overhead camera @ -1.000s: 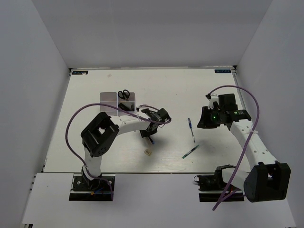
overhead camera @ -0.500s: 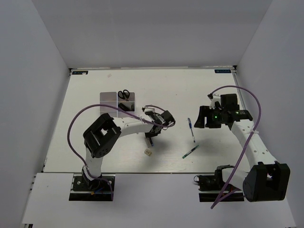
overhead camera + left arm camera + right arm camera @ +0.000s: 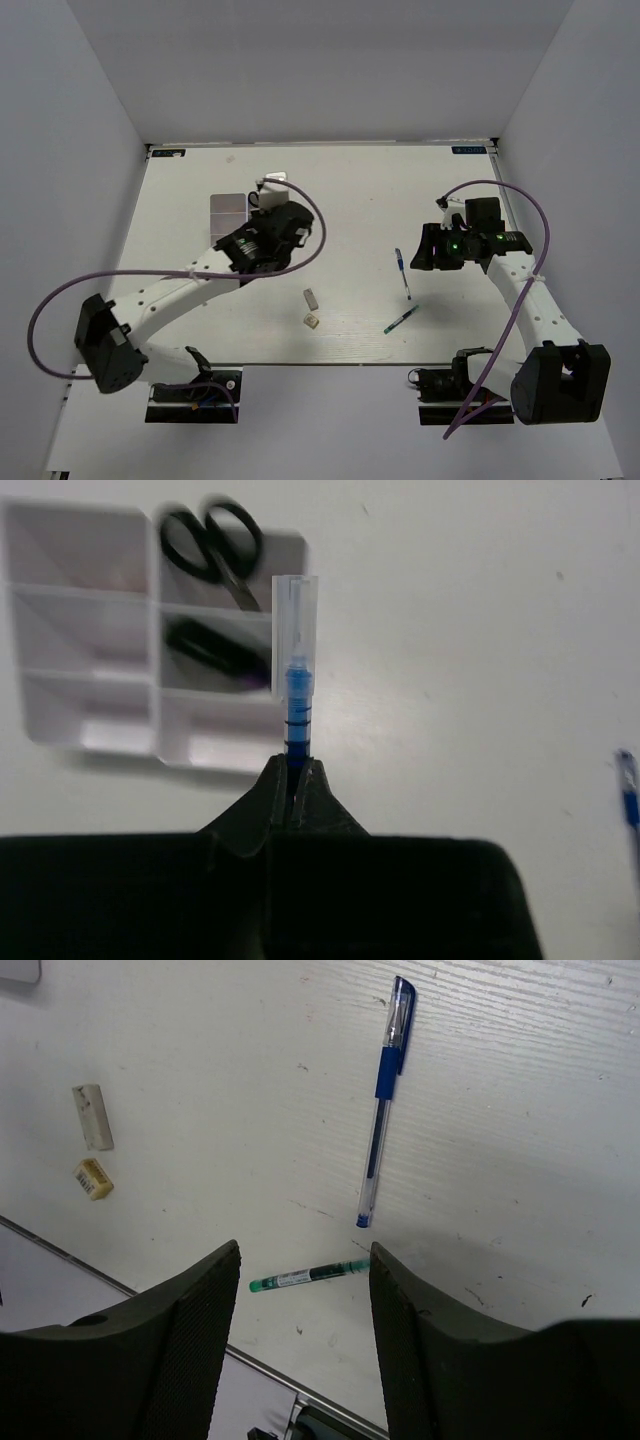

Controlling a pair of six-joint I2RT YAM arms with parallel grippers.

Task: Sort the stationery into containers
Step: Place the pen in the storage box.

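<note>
Nearest the arm bases, a green pen (image 3: 305, 1277) and two small erasers (image 3: 92, 1115) are seen loose on the worktop (image 3: 200, 1040), with a loose blue pen (image 3: 382, 1110) just beyond them. The right end effector (image 3: 305, 1260) is held above the two pens with its fingers apart and nothing between them, so those items are judged to be nearer the right arm. Further out, the left end effector (image 3: 295, 770) is seen clamped together on the lower end of a clear-capped blue pen (image 3: 296, 680). The pen's long axis points straight away from the fingers, cap end foremost. The white organiser tray (image 3: 88, 742) lies ahead of and below that pen, mostly to its left. In the left wrist view the pen is lined up over the tray's right-hand edge. How high it is carried above the tray cannot be told. The nearest right compartment and the left column appear unoccupied, though the view is blurred. A dark highlighter (image 3: 215, 650) is lodged in the middle right compartment, and black-handled scissors (image 3: 215, 550) in the farthest. The compartments run crosswise to the pen's axis, so a turn of the wrist is judged likely to be needed before the pen can be laid flat in one.
</note>
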